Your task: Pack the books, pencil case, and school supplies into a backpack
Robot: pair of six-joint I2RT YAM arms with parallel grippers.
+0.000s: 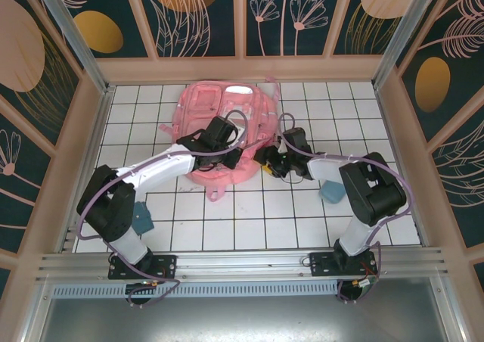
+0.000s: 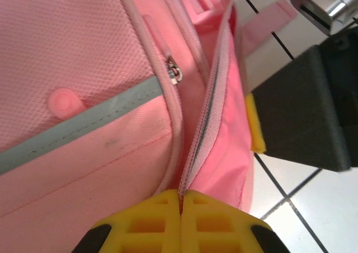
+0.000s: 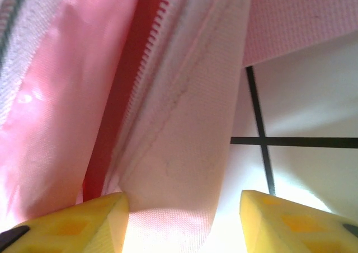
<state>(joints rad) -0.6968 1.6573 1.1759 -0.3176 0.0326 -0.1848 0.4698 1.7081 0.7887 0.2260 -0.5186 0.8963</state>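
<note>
The pink backpack [image 1: 227, 111] lies flat on the tiled table at the back middle, its zipper partly open. My left gripper [image 2: 182, 200] is shut on the zipper edge of the backpack [image 2: 84, 68]; from above it [image 1: 234, 144] sits over the bag's near right part. My right gripper [image 3: 184, 208] is open at the bag's right side [image 1: 268, 160]. A pale pink flap of the backpack [image 3: 190, 124] lies between its jaws, against the left finger [image 3: 95, 219]. The books are out of view. Two small blue-teal items lie on the table; which one is the pencil case I cannot tell.
One teal item [image 1: 142, 219] lies by the left arm's base, the other, lighter blue [image 1: 331, 193], beside the right arm. Wooden walls enclose the white tiled table [image 1: 249, 221]. The right gripper's black body [image 2: 302, 113] sits close beside the bag in the left wrist view.
</note>
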